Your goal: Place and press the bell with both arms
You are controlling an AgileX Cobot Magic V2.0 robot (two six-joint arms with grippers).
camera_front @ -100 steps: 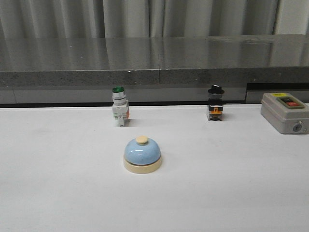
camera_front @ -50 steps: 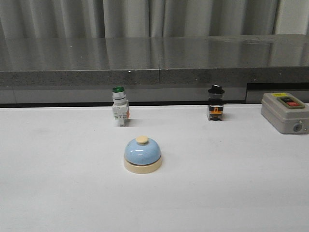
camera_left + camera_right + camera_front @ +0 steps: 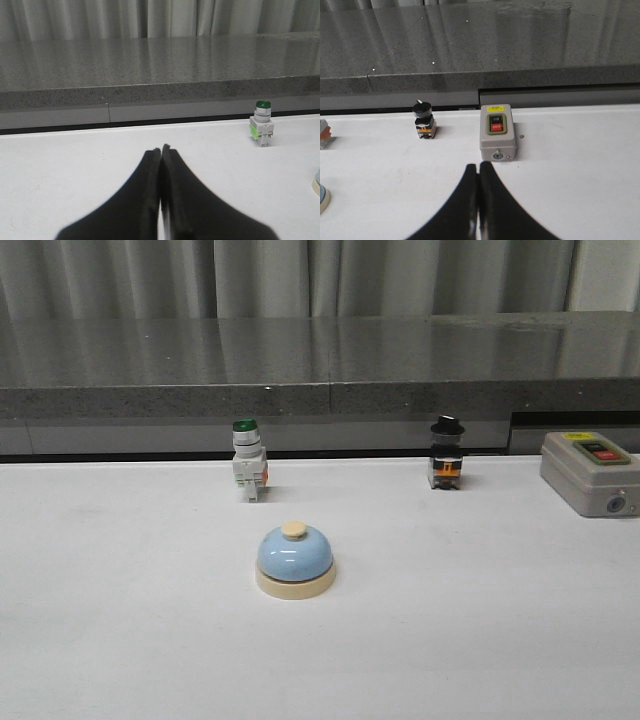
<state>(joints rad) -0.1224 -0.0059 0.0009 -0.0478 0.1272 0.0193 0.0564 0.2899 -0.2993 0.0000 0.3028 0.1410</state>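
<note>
A small glossy light-blue dome-shaped desk bell (image 3: 295, 560) with a cream round base and a cream top button sits upright on the white table (image 3: 120, 640), near the middle of the front view and untouched by either arm. Behind it and a little to the left stands a white push-button switch with a green cap (image 3: 247, 472), well apart from the bell; behind and to the right stands a black-knobbed selector switch with an orange band (image 3: 446, 453). At the far right edge rests a grey control box with red and green buttons (image 3: 590, 472). A dark grey speckled stone counter (image 3: 320, 370) runs across the back, with pale curtains (image 3: 300, 275) above it. Neither arm appears in the front view. In the left wrist view the black left gripper (image 3: 160, 150) is held well above bare table with its two fingers pressed together, holding nothing; the green-capped switch stands ahead, and a sliver of the bell's cream base shows at the frame edge. In the right wrist view the black right gripper (image 3: 478, 167) likewise has its fingers closed against each other and empty, high above the table and well short of the grey box.
</note>
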